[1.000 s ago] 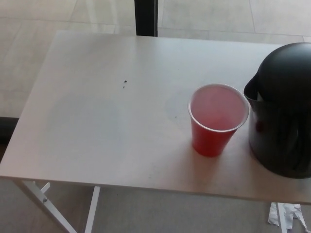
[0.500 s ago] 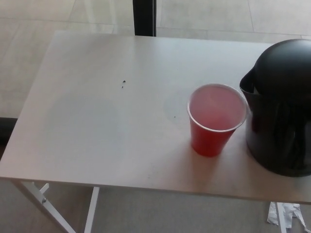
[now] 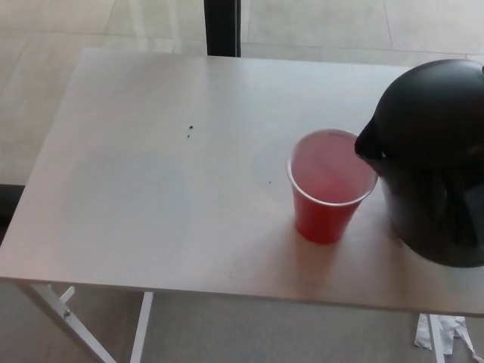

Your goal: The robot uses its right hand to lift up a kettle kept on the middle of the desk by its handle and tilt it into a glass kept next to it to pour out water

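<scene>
A: How much open room is on the desk (image 3: 151, 189)?

B: Its whole left half is bare, out to the near and left edges. The red plastic cup (image 3: 328, 189) stands right of centre, and the black kettle (image 3: 435, 159) is just beside it at the right edge, cut off by the frame, tilted with its spout (image 3: 368, 141) over the cup's rim.

A: Surface and room?

B: Pale matte top with a few dark specks (image 3: 189, 131), white legs, tiled floor, a dark post (image 3: 221, 26) behind.

A: Any writing? The hands?

B: No readable writing. Neither hand shows, so I cannot tell their state.

Pale tiled floor (image 3: 45, 113); white table (image 3: 151, 189); black post (image 3: 221, 26) behind.
</scene>
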Robot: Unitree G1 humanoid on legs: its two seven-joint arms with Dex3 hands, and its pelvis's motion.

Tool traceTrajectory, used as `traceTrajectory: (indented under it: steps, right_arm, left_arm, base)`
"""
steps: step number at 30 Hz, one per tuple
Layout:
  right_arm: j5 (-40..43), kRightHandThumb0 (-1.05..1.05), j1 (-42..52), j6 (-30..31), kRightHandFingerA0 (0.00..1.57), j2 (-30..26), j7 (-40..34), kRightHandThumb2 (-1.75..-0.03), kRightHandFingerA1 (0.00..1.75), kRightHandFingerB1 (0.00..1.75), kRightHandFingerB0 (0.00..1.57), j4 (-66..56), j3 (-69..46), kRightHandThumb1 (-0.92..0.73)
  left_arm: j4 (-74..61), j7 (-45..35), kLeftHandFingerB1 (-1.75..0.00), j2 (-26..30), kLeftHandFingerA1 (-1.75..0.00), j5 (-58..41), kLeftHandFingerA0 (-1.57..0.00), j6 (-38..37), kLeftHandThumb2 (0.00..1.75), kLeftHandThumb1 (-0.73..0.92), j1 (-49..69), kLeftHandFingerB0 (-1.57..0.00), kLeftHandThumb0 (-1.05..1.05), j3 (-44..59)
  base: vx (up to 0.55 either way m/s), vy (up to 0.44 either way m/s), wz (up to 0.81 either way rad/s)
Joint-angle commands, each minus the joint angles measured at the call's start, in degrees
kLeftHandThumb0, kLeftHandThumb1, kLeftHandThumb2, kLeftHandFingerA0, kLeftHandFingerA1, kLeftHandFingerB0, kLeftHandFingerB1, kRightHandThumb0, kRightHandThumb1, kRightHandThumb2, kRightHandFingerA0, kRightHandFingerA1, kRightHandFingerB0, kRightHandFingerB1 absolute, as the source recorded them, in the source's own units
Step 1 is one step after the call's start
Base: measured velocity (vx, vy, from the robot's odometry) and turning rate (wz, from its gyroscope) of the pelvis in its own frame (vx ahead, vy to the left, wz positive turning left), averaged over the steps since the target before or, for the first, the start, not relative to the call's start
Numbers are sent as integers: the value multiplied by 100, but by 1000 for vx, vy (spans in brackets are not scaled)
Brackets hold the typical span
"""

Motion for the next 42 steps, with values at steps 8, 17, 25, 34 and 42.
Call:
traceTrajectory:
  steps: [8, 17, 25, 34, 42]
  right_arm:
    - [-724, -30, -1041, 943, 82, -311, 1071, -69, 161, 64, 60, -269, 758, -79]
    - [-762, -32, -1576, 1355, 76, -322, 1509, -63, 153, 82, 63, -57, 904, -78]
    - [-993, -32, -1900, 1580, 73, -263, 1698, -66, 158, 82, 67, 51, 1130, -76]
    - [-1080, -29, -2277, 1936, 83, -97, 1806, -91, 171, 118, 71, 285, 1307, -67]
    - [-1277, -31, -2537, 2037, 98, -158, 1980, -88, 138, 92, 80, 322, 1558, -67]
  left_arm:
    - [-34, 79, -48, 202, -55, 61, -52, 100, 63, 79, -43, -39, -77, -94]
    - [-136, 36, -51, 218, -58, 51, -51, 62, 64, 80, -13, -40, -76, -146]
    - [-208, 44, -52, 222, -59, 40, -52, 126, 64, 80, -29, -40, -77, -179]
    - [-223, -13, -52, 242, -57, 17, -49, 160, 64, 81, -53, -35, -78, -175]
    - [-231, -8, -51, 247, -56, 58, -49, 140, 64, 83, -76, -36, -77, -202]
  base:
    - [0, 0, 0]
    - [0, 0, 0]
    - [0, 0, 0]
    - [0, 0, 0]
    - [0, 0, 0]
